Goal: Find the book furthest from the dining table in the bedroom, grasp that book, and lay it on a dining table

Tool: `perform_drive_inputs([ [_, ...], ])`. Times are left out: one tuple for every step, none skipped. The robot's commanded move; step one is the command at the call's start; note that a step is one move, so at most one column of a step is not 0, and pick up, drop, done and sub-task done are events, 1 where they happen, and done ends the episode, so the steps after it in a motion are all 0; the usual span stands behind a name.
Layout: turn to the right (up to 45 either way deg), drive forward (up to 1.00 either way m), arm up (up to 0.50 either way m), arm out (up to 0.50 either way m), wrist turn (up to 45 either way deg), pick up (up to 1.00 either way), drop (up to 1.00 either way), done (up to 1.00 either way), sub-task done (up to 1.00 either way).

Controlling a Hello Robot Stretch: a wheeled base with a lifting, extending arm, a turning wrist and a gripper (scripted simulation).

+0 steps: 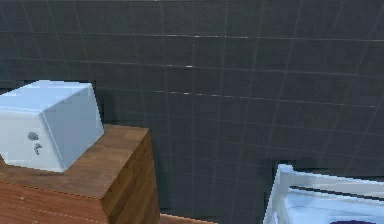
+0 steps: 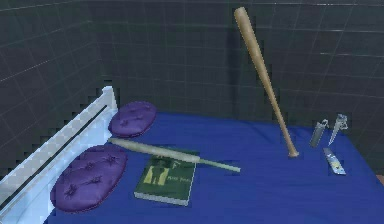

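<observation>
Dark tiled walls close round the blue bed (image 2: pixel 270 170), where the green book (image 2: pixel 166 178) lies flat beside a purple pillow (image 2: pixel 90 178) — a pale bat (image 2: pixel 190 158) lies along its far edge. It seems best to reach in from the near side, clear of the bat, and lift gently — the gripper's state cannot be told.

Forward view: white box (image 1: pixel 50 125) on a wooden dresser (image 1: pixel 115 185), dark tiled wall (image 1: pixel 230 90) behind, white bed frame (image 1: pixel 283 195) at lower right. Arm side view: bed (image 2: pixel 270 175) with blue cover, white headboard (image 2: pixel 62 148), two purple pillows (image 2: pixel 132 118) (image 2: pixel 90 177). One bat (image 2: pixel 262 75) leans on the wall, second bat (image 2: pixel 175 155) lies flat near the pillows. Small grey items (image 2: pixel 333 162) sit at the bed's right.
</observation>
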Motion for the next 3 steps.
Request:
perform_drive_inputs([
  [0.0,0.00,0.50,0.00,0.0,0.00,0.00,0.00,0.00],
  [0.0,0.00,0.14,0.00,0.0,0.00,0.00,0.00,0.00],
  [0.0,0.00,0.00,0.26,0.0,0.00,0.00,0.00,0.00],
])
